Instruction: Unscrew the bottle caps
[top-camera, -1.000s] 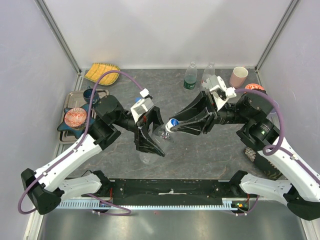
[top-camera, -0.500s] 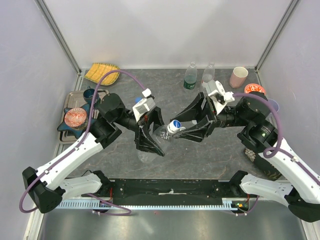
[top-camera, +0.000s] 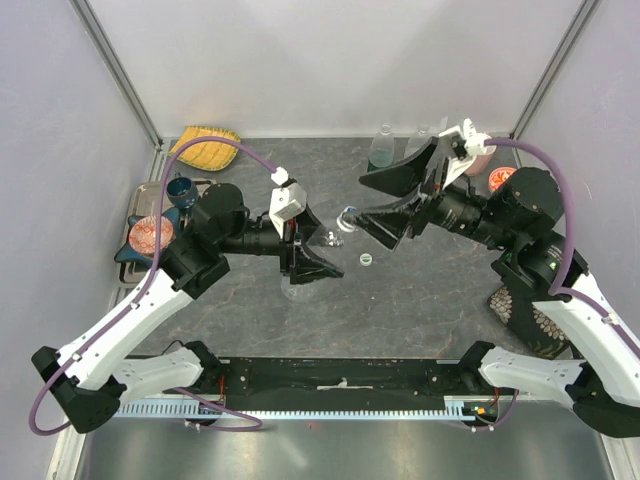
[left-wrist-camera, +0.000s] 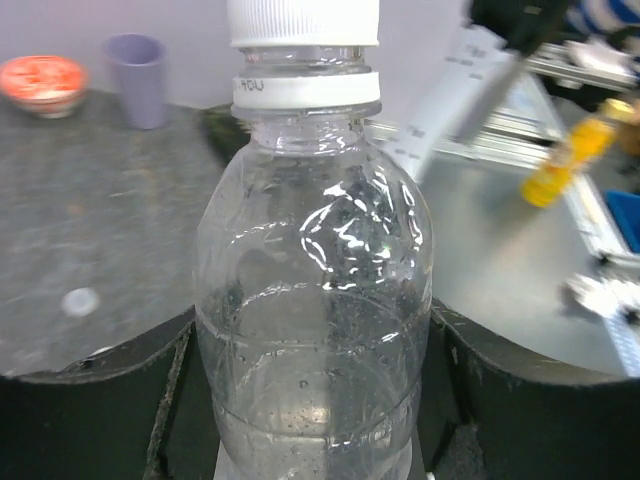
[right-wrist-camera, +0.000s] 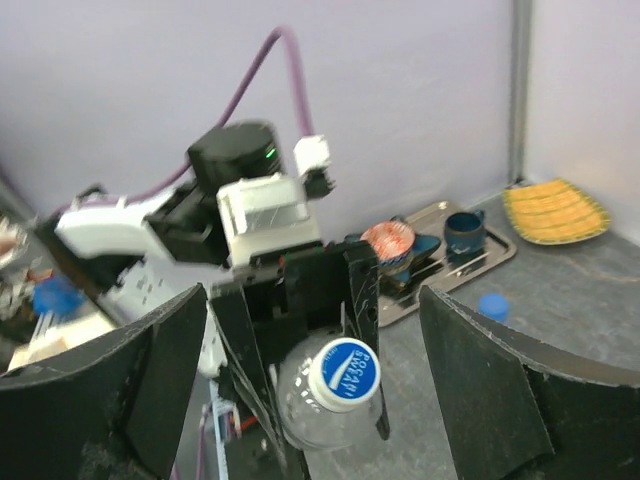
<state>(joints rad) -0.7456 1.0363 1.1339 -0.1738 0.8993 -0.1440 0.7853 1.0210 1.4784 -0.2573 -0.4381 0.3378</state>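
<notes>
The dark grey marbled tabletop (top-camera: 420, 300) is running back from the black mounting rail (top-camera: 340, 378) at the near edge to pale lilac walls, with aluminium posts standing in the far corners.

Around the middle, the left gripper (top-camera: 312, 262) is clenching the body of a clear bottle (top-camera: 330, 238), which is tilting with its neck toward the right. Its white-and-blue cap (top-camera: 347, 217) is sitting on the neck. The right gripper (top-camera: 365, 198) is hanging released, its fingers spread wide on either side of the cap. A loose pale cap (top-camera: 367, 260) is lying on the table just right of the bottle.

On the left, a metal tray (top-camera: 143, 195) is carrying a red patterned bowl (top-camera: 150, 235) and a dark blue cup (top-camera: 180, 187). Beyond it, a yellow dish (top-camera: 205, 148) is lying in the far-left corner. At the far edge a green-labelled bottle (top-camera: 380, 152) is standing beside a second clear bottle (top-camera: 422, 130), with a pink cup (top-camera: 482, 162) partly hidden behind the right arm.

The right wrist view is showing what the overhead one is not — the cap's printed blue top with both fingers well clear of it, and a blue cap (right-wrist-camera: 492, 305) lying near the tray. The left wrist view is giving the side — ribbed white cap seated above the neck ring, clear liquid partly filling the bottle, and a purple cup (left-wrist-camera: 137, 65) and red bowl (left-wrist-camera: 40, 78) beyond.
</notes>
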